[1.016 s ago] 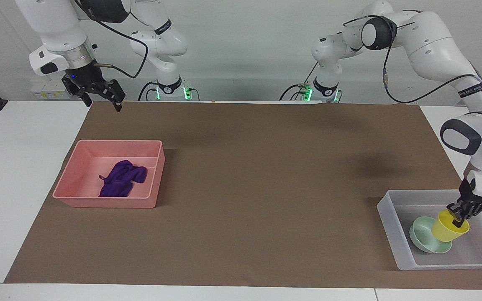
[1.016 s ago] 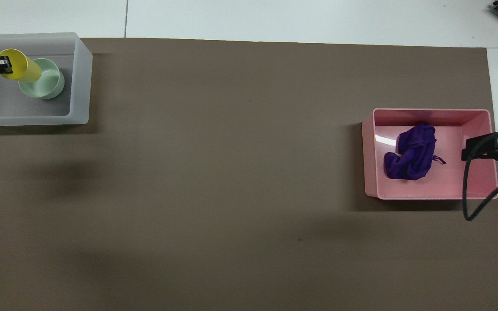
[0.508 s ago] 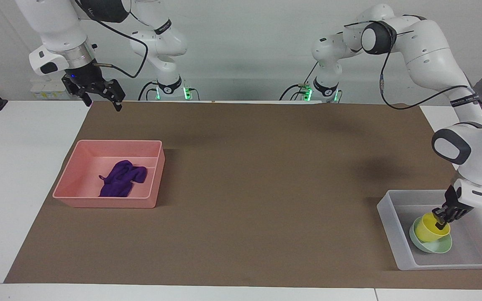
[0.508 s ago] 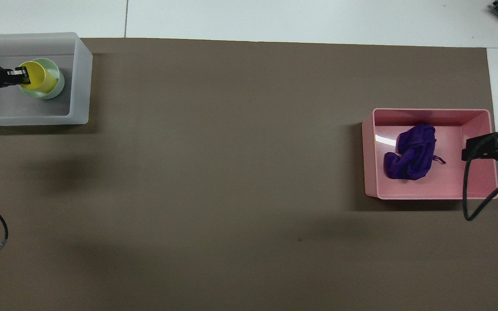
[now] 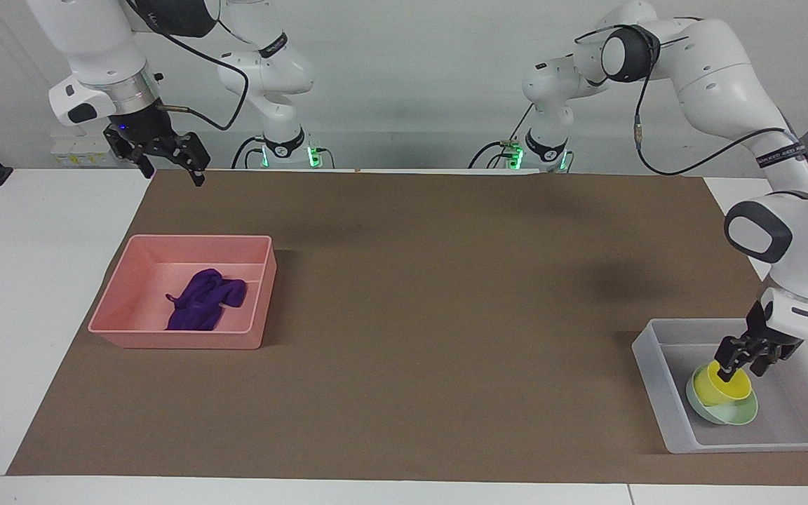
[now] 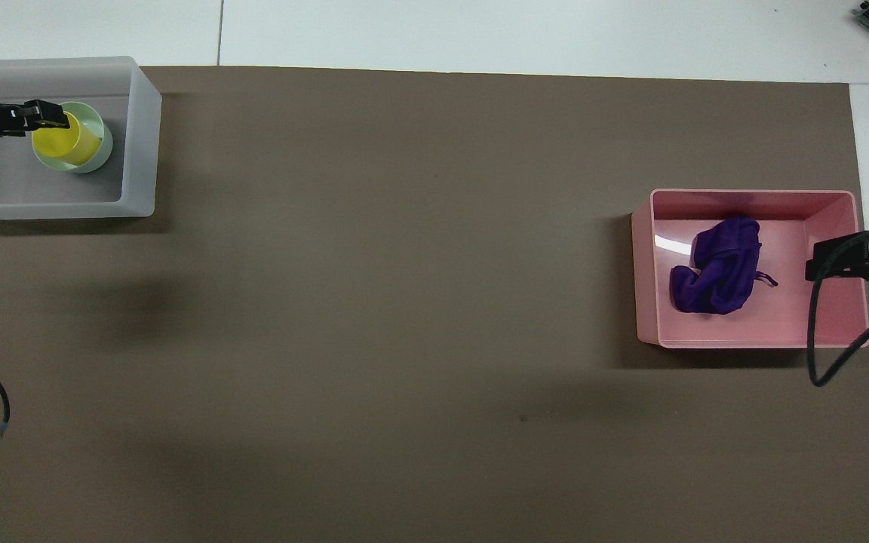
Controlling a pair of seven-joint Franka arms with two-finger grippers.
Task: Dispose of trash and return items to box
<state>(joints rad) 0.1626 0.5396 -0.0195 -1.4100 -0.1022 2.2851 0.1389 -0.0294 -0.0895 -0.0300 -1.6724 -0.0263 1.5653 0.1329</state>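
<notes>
Compared with one second earlier, the yellow cup (image 5: 724,385) no longer hangs tilted over the mint-green bowl (image 5: 723,409); it now sits upright inside the bowl, within the translucent box (image 5: 663,410). The left gripper (image 5: 745,365), previously clamped on the cup's rim, now has its fingers spread apart, one to each side of the rim at the cup's robot-facing edge. The left arm's wrist is now farther in over the box.
</notes>
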